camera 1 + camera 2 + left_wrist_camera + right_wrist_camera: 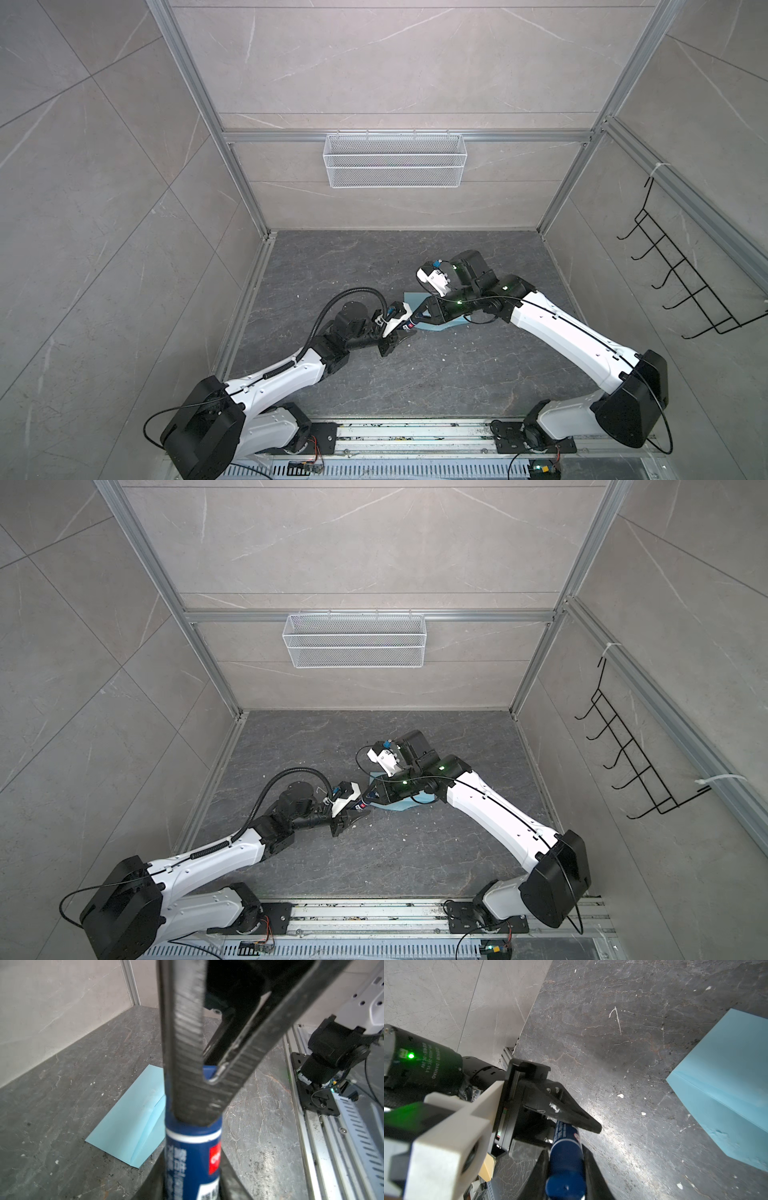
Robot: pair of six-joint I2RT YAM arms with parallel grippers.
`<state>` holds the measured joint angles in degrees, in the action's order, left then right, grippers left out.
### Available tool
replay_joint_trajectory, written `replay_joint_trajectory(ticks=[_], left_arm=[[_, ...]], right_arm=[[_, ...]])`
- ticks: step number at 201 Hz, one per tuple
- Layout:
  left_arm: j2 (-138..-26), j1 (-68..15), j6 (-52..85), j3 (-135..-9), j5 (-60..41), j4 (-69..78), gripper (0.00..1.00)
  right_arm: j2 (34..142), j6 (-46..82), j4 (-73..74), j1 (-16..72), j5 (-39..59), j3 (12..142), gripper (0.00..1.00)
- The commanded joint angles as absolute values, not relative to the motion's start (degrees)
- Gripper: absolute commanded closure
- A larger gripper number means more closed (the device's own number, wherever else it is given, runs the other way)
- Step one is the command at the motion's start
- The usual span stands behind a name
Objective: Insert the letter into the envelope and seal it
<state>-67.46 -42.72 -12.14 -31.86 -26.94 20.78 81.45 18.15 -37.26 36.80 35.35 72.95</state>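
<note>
**Left arm.** In both top views the left arm reaches from the lower left toward the middle of the table (374, 382). The left gripper (402, 335) points toward the right arm. In the left wrist view its fingers (230, 1184) lie against both sides of the glue stick (193, 1157), pinching the blue, labelled body.

**Glue stick.** The tube spans the gap between the two grippers and is clear of the table surface. Its cap end faces the right arm.

**Right gripper.** The right gripper (417, 321) meets the left gripper tip to tip. Its ribbed fingers (187, 1047) converge on the cap end of the tube and pinch it. The right wrist view shows the cap seated between the two fingers.

**Envelope.** The envelope (415, 300) lies flat on the table, beneath the right gripper and wrist and partly hidden by them. Neither gripper touches it. In the left wrist view it lies beyond the glue stick, with its diagonal folds facing up.
</note>
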Motion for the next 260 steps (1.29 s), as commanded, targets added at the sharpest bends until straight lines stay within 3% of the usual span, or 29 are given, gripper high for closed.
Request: replay_joint_trajectory(ticks=[1,36,260], left_arm=[[-67.3,-42.6,-12.0,-33.8,-26.8,23.1,0.8],[-67.1,-42.6,-12.6,-33.7,-26.2,22.3,1.0],[-71.3,-42.5,-14.1,-28.5,-27.7,17.9,1.0]], right_arm=[[82.0,18.2,-36.7,37.1,35.1,72.8,0.94],[81.6,17.4,-37.5,37.2,34.3,73.5,0.93],[73.7,9.8,-48.1,28.0,31.4,77.0,0.9]])
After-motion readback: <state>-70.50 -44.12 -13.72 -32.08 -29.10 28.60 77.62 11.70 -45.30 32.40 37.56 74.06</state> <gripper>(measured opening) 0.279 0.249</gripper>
